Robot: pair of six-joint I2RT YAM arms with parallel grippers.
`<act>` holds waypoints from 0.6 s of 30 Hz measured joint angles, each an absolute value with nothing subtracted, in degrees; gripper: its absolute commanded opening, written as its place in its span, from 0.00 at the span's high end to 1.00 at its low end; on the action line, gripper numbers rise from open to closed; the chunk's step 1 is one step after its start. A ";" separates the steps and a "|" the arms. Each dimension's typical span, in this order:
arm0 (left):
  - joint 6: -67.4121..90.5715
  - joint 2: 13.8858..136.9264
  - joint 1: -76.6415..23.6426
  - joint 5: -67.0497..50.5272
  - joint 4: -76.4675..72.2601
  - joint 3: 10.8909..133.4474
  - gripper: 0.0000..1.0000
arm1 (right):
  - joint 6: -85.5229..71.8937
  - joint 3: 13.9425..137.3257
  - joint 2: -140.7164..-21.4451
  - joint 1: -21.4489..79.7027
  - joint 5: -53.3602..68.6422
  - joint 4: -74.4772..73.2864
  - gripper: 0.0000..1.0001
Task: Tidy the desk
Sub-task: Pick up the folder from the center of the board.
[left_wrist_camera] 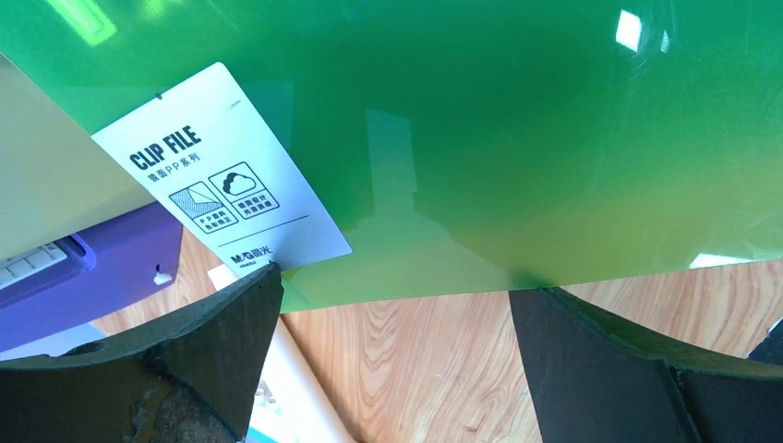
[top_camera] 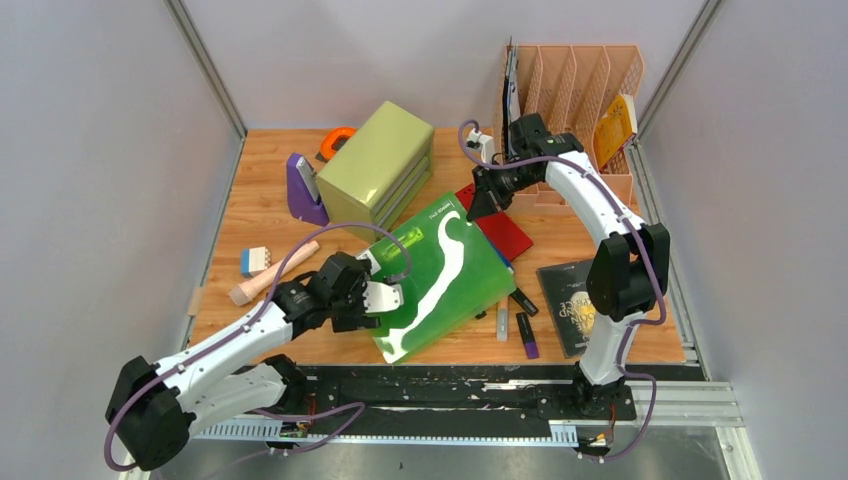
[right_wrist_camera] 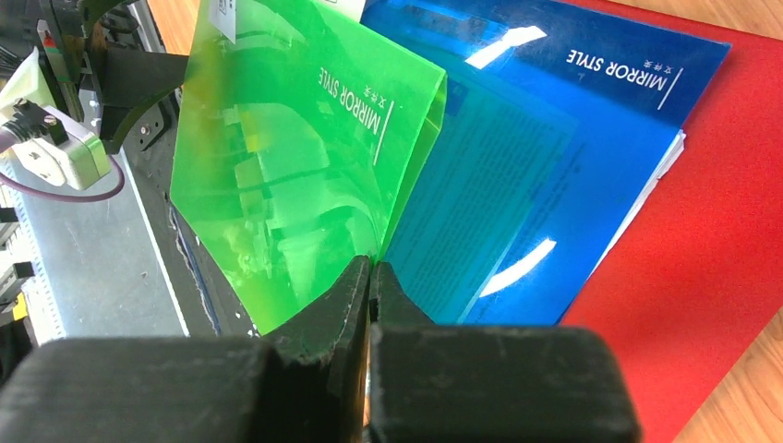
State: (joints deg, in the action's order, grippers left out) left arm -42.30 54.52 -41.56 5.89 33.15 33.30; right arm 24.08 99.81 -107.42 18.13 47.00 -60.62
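A green clip file folder [top_camera: 440, 275] lies tilted in the middle of the desk [top_camera: 270, 215], with its far corner raised. My right gripper [top_camera: 478, 205] is shut on that raised corner; in the right wrist view the green folder [right_wrist_camera: 286, 157] runs down into the closed jaws of the right gripper [right_wrist_camera: 371, 268]. Under it lie a blue folder [right_wrist_camera: 554, 138] and a red folder [right_wrist_camera: 711, 231]. My left gripper [top_camera: 385, 295] stands open at the folder's near left edge. In the left wrist view the green folder [left_wrist_camera: 462, 138] hangs just above the left gripper [left_wrist_camera: 397, 291], nothing between the fingers.
An olive-green drawer chest [top_camera: 375, 170] stands at the back left, with a purple holder [top_camera: 303, 190] and orange tape [top_camera: 337, 142] beside it. A peach file rack [top_camera: 575, 85] fills the back right. A black book [top_camera: 568, 305], pens [top_camera: 525, 335] and a pale roll [top_camera: 272, 273] lie near the front.
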 measured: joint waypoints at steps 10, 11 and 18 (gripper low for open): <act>-43.05 54.52 -41.60 7.01 31.09 31.46 0.00 | 22.76 99.83 -107.44 18.04 47.57 -60.62 1.00; -43.27 54.68 -41.60 7.40 30.46 30.46 0.00 | 22.65 99.83 -107.44 17.91 47.62 -60.62 1.00; -43.59 54.59 -41.60 7.57 30.85 29.02 0.00 | 22.20 99.83 -107.48 17.34 48.25 -60.62 1.00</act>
State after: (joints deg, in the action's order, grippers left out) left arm -43.59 54.59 -41.60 7.57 30.85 29.02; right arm 22.20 99.83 -107.48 17.34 48.25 -60.62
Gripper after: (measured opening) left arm 1.000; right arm 0.011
